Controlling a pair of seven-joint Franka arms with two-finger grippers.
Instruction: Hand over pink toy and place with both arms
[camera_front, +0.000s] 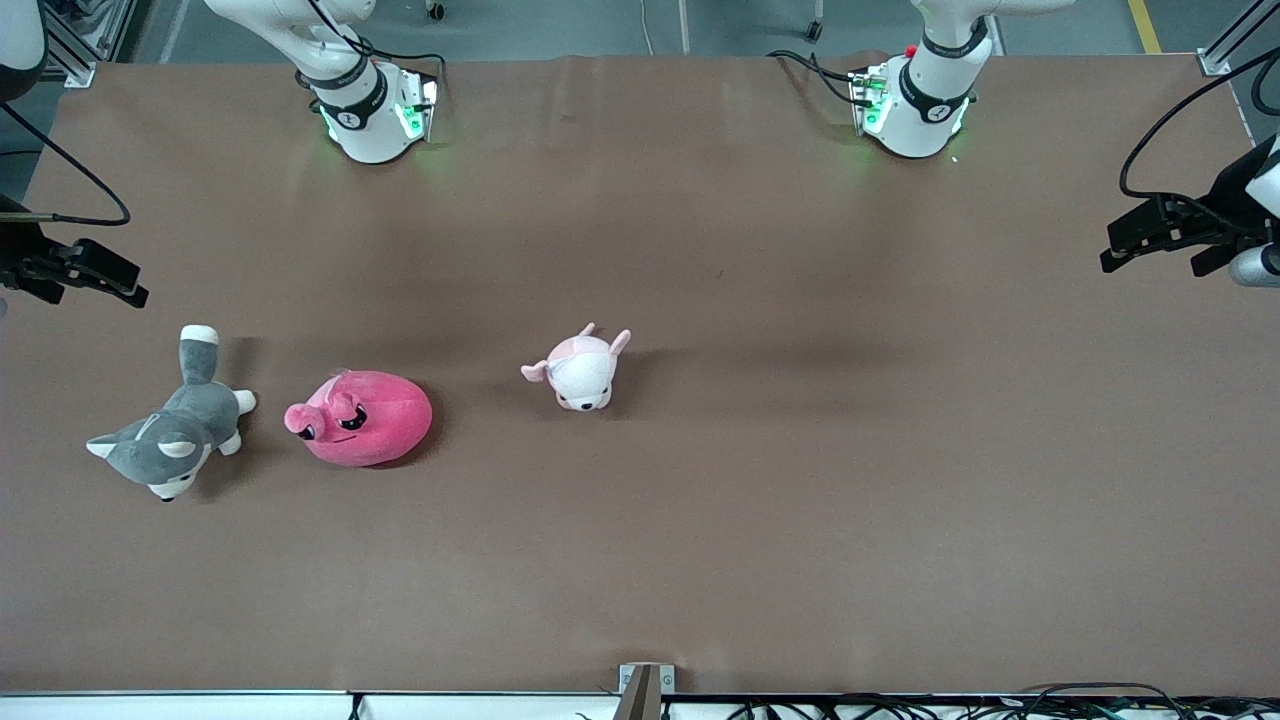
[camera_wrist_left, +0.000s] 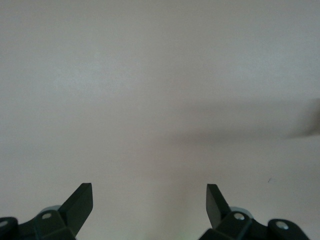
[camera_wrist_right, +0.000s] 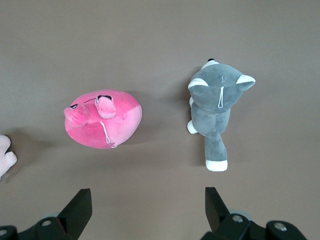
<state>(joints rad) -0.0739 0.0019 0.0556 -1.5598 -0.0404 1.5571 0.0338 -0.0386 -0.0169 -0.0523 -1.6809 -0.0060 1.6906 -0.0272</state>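
Pink toy (camera_front: 360, 418) lay on the brown table (camera_front: 800, 500), toward the right arm's end, untouched. Eye bumps faced the grey wolf plush (camera_front: 170, 435), which lay just beside the toy and closer still to that end of the table. Seen also in the right wrist view as pink toy (camera_wrist_right: 103, 125) and wolf plush (camera_wrist_right: 216, 107), apart from each other, both flat on the table (camera_wrist_right: 160, 45).

Piglet plush (camera_front: 580, 368) lay near the toy, on the side toward the left arm's end, slightly farther from the front camera than the toy. Only a pale edge of the piglet plush (camera_wrist_right: 5, 160) showed in the right wrist view.

Right gripper (camera_front: 95, 272) hung over the table edge at the right arm's end, well apart from the toy. Fingers spread wide in the right wrist view, right gripper (camera_wrist_right: 148, 206) empty, above toy and wolf.

Left gripper (camera_front: 1150, 240) hung over the table edge at the left arm's end, well apart from the toy. Fingers spread wide in the left wrist view, left gripper (camera_wrist_left: 150, 202) empty, over bare table (camera_wrist_left: 160, 90).
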